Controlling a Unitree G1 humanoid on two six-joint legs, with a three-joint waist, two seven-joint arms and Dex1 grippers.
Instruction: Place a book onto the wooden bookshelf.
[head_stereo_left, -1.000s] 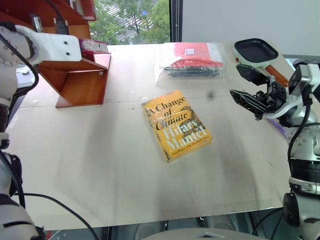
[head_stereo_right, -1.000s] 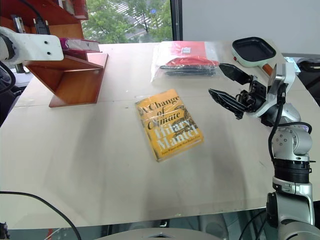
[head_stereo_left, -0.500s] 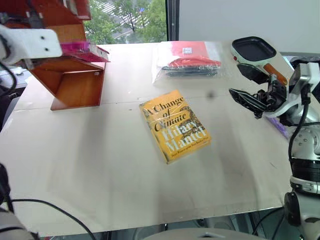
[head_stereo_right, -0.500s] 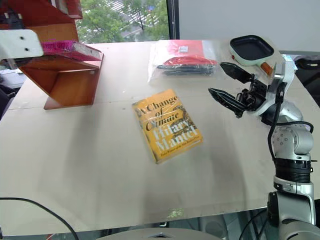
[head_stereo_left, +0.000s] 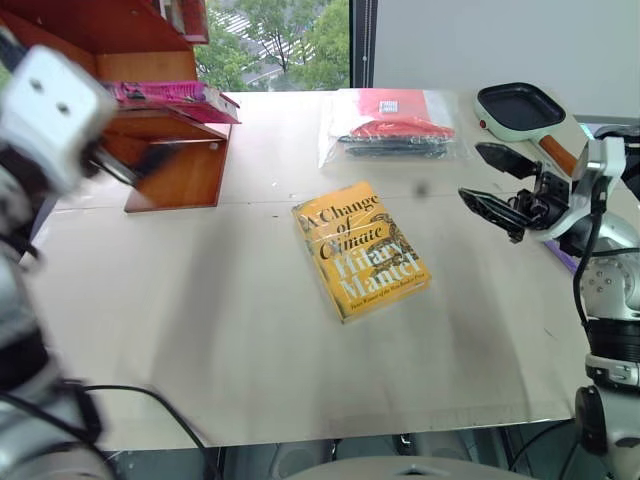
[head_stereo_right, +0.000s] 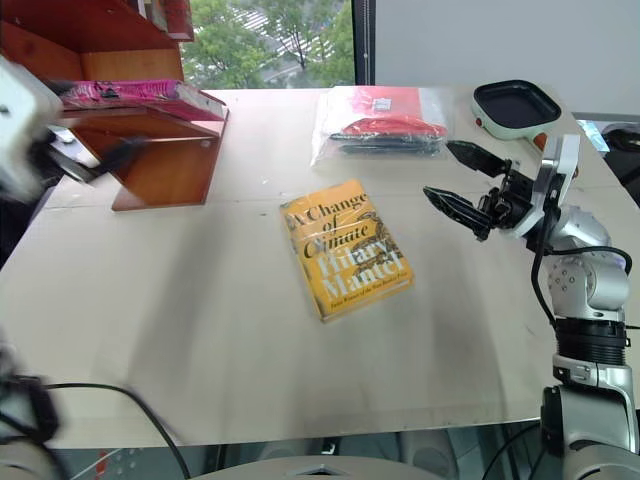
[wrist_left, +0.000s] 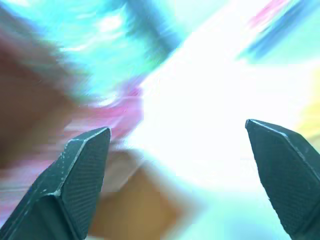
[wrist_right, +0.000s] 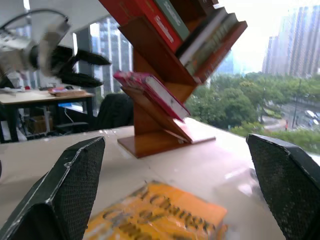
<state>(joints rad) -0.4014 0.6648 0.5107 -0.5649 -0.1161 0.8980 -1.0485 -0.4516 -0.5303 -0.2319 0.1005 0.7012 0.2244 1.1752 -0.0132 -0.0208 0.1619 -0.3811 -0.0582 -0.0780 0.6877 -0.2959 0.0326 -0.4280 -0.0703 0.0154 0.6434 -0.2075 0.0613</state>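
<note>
The pink book (head_stereo_right: 130, 95) now lies on the sloping board of the wooden bookshelf (head_stereo_right: 160, 160) at the far left corner of the table (head_stereo_right: 200, 330), its spine end poking out past the board's edge. A second ago the left gripper (head_stereo_right: 105, 158) was up against the shelf at the book; now it has come away, blurred with motion, and hangs just in front of the shelf with its two black fingers spread wide and nothing between them. The left wrist view shows the same: both fingertips (wrist_left: 82, 165) far apart, only a smear of pink and brown beyond. The book stays where it was set, so the release appears to have gone cleanly and the placing looks done, or all but done; what remains, by my reading, is for the arm to clear the shelf without brushing the overhanging end.

On the other side the right gripper (head_stereo_right: 468, 185) hovers over the table's right edge, jaws open and empty, a little lower than it was a second ago. A yellow book (head_stereo_right: 345, 250) lies flat in the middle of the table, untouched and in the same spot. Behind it sit a clear bag (head_stereo_right: 380, 125) of red and dark items and a small pan (head_stereo_right: 515, 105).
</note>
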